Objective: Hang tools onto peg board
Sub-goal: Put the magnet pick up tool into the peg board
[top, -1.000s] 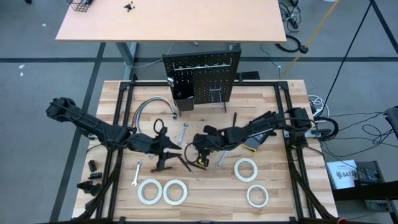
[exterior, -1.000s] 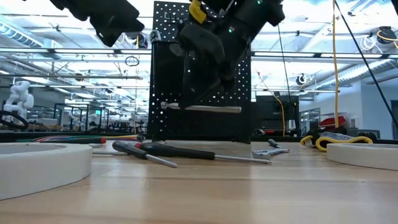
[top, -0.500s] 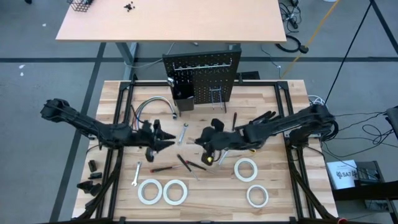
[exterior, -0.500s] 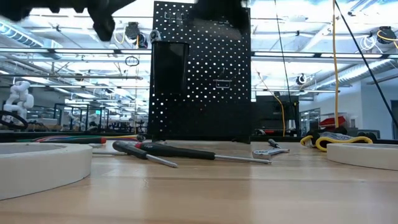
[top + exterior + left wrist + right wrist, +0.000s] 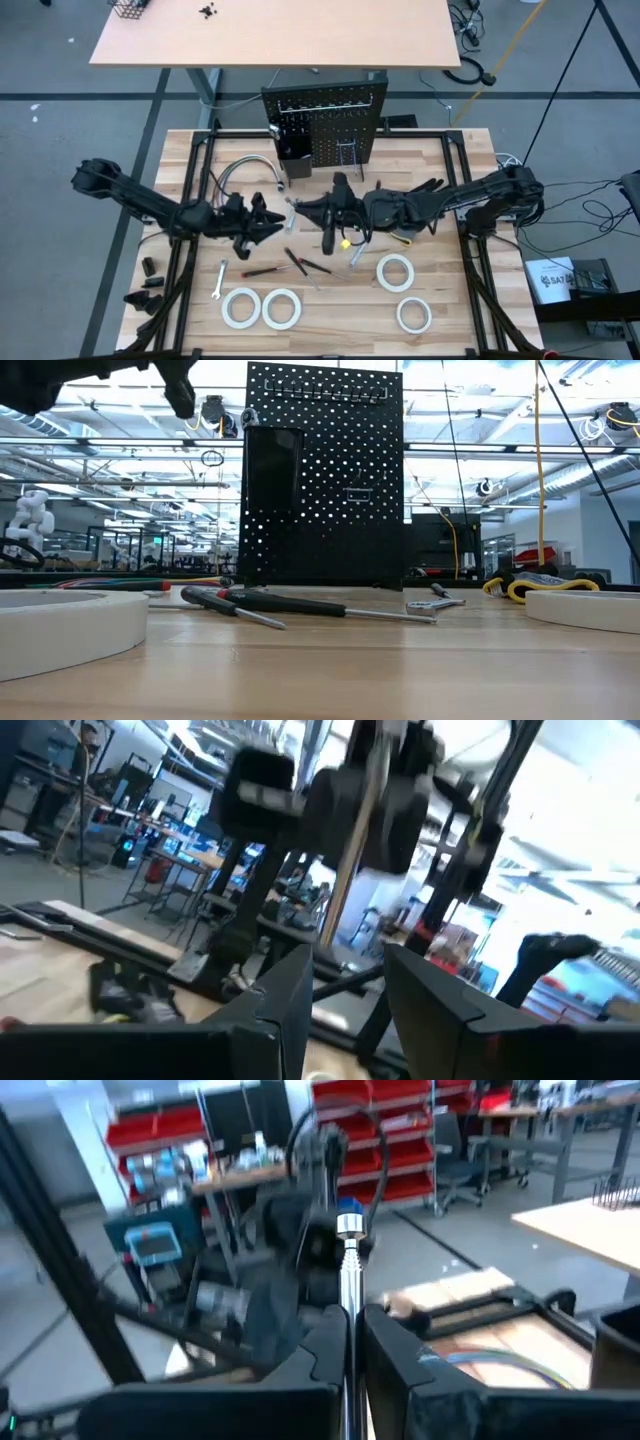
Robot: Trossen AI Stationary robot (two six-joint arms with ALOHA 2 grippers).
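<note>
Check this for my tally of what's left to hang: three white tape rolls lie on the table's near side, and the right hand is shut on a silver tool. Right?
Not quite. The high view shows four white tape rolls, not three. The rest holds: the right wrist view shows the right hand shut on a silver tool.
</note>
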